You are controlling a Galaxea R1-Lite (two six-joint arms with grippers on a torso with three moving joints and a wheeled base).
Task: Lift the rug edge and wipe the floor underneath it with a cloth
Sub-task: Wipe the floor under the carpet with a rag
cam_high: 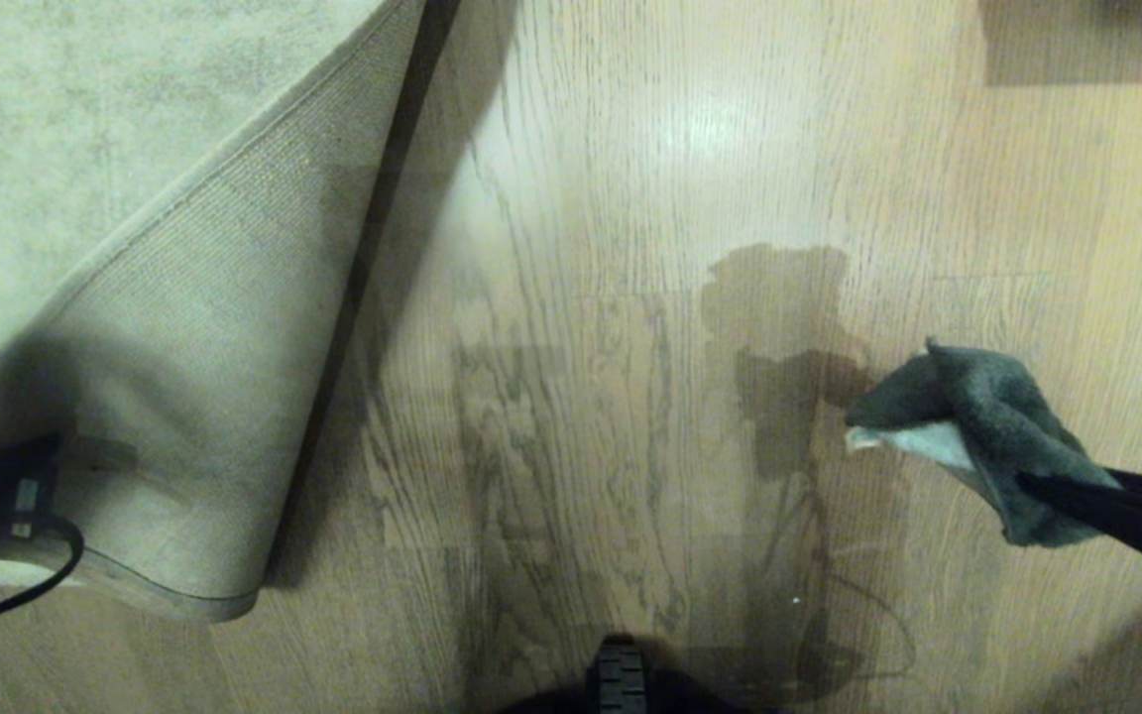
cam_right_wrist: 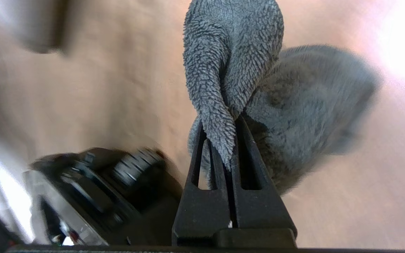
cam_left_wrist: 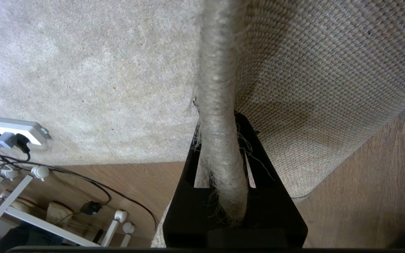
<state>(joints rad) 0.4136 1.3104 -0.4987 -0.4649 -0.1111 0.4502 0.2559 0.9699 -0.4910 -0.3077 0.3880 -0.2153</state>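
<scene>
The left hand (cam_left_wrist: 220, 165) was pinching the rug edge (cam_left_wrist: 218, 105) between its two fingers, which were pressed tight on the bound border. It held the corner turned up and back, so the woven tan backing faced out and the floor (cam_high: 571, 297) that the corner would cover lay bare, beside this hand toward the right one. I judge this was done to give the cloth free access there.

The right hand (cam_right_wrist: 229, 154) was pinching the cloth (cam_high: 977, 436), its fingers pressed together on a fold of it. The rest of the cloth hung ahead of the fingertips, the dark side mostly outward and a pale strip showing. It seemed to be above the floor and not yet on it, well apart from the rug, so the wiping looked not yet begun.

The head view showed both hands at once, with the open floor between them and the shadows falling on it. It did not show the grips clearly. The left wrist view showed the frayed threads of the border between the fingers, and also a white power strip (cam_left_wrist: 11, 128) with plugs and cables lying on the rug on the far side of the held border, which the head view hardly showed. The right wrist view showed the terry pile of the cloth close up, and part of the robot base (cam_right_wrist: 93, 196) near that hand.
</scene>
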